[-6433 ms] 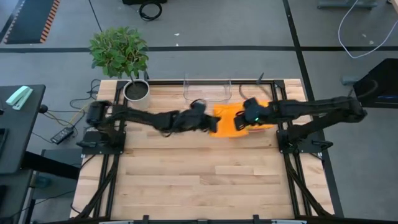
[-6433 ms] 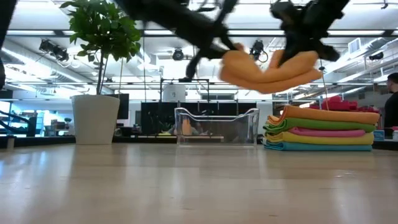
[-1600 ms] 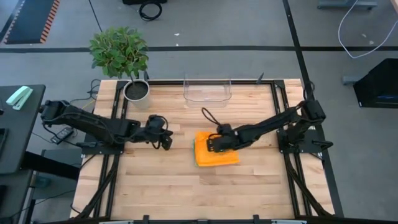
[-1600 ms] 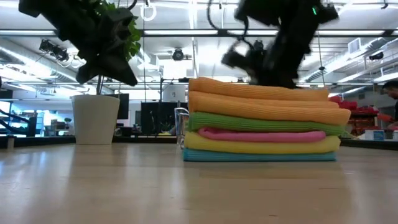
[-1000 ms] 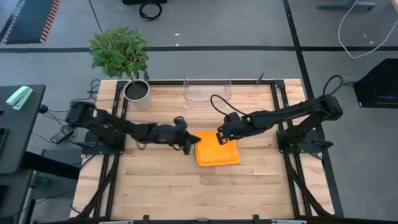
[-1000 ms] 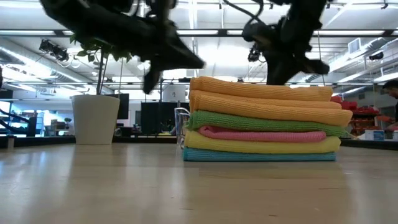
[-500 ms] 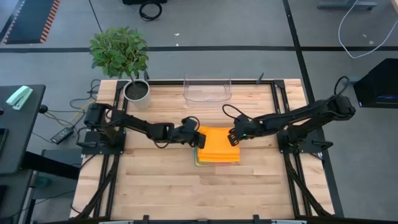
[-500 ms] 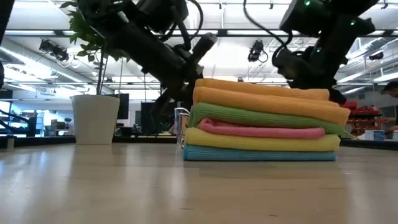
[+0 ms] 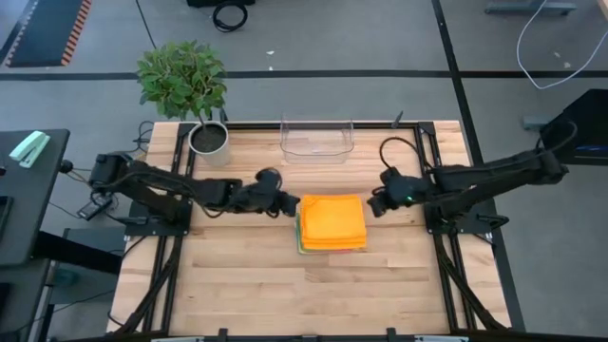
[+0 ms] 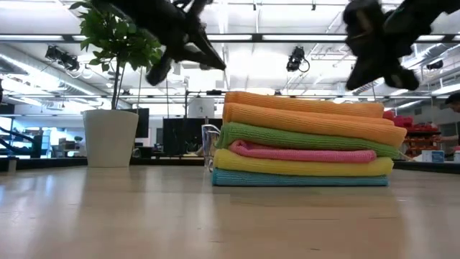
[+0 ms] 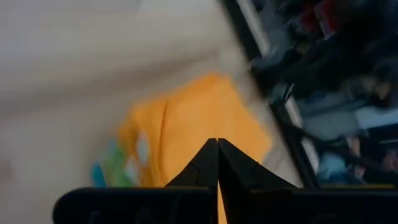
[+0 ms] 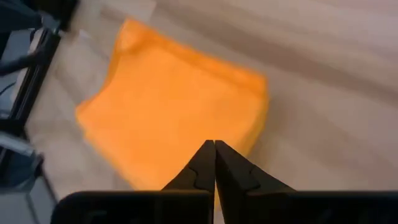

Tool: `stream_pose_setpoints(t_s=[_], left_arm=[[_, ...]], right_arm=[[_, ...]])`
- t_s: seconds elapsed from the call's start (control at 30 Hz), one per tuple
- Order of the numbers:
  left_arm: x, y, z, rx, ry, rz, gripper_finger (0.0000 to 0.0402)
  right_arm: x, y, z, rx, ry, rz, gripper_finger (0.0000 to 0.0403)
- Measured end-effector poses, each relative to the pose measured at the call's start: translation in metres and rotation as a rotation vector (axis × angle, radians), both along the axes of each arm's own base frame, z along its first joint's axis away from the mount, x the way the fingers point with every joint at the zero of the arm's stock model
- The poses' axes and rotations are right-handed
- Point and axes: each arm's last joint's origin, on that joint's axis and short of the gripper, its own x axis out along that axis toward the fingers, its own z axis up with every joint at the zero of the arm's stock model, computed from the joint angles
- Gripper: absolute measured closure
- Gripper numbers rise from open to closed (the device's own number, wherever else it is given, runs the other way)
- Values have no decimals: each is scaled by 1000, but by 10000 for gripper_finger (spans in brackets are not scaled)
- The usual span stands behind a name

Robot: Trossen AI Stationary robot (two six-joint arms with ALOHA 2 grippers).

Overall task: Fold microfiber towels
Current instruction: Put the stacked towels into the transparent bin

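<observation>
A stack of folded microfiber towels point(image 9: 332, 223) lies mid-table, resting flat on the wood. An orange one is on top. In the low view the stack point(image 10: 305, 137) shows two orange layers over green, pink, yellow and blue. My left gripper point(image 9: 292, 205) hovers shut just off the stack's left side, raised above it point(image 10: 214, 65). My right gripper point(image 9: 373, 206) hovers shut off the stack's right side, also raised point(image 10: 357, 75). Both wrist views look down past shut fingertips point(image 11: 217, 146) point(image 12: 214, 148) onto the orange top towel point(image 12: 168, 106). Neither gripper touches anything.
A clear plastic bin point(image 9: 316, 141) stands at the far edge, behind the stack. A potted plant point(image 9: 207, 138) stands at the far left corner. Bare wooden tabletop point(image 9: 285, 294) stretches from the stack to the near edge.
My left gripper moved in toward the stack's left side, then drew back a little toward the left edge, rolling as it went. My right gripper left the top of the stack and pulled away toward the table's right edge. Both stayed shut.
</observation>
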Motion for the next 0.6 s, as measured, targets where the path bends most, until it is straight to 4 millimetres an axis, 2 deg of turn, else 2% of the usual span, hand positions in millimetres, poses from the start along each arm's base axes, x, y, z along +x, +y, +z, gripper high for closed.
stream_pose_setpoints(t_s=[0.13, 0.23, 0.33, 0.43, 0.5, 0.6], left_arm=[[-22, -19, -11, -70, 105, -28, 350], [-38, -30, -31, -117, 142, -30, 297], [-49, -38, -53, -207, 84, -9, 240], [-55, -43, -70, -297, -75, -11, 184], [-59, -42, -80, -329, -157, 16, 149], [-61, -41, -95, -334, -160, 34, 105]], right_arm=[[-11, 14, 0, 52, 26, -13, 350], [-12, 21, -7, 63, 42, -42, 298], [-10, 24, -21, 113, 60, -41, 239], [-11, 25, -38, 163, 52, -49, 183], [-11, 25, -47, 200, 8, -63, 152], [-10, 26, -61, 255, -72, -87, 119]])
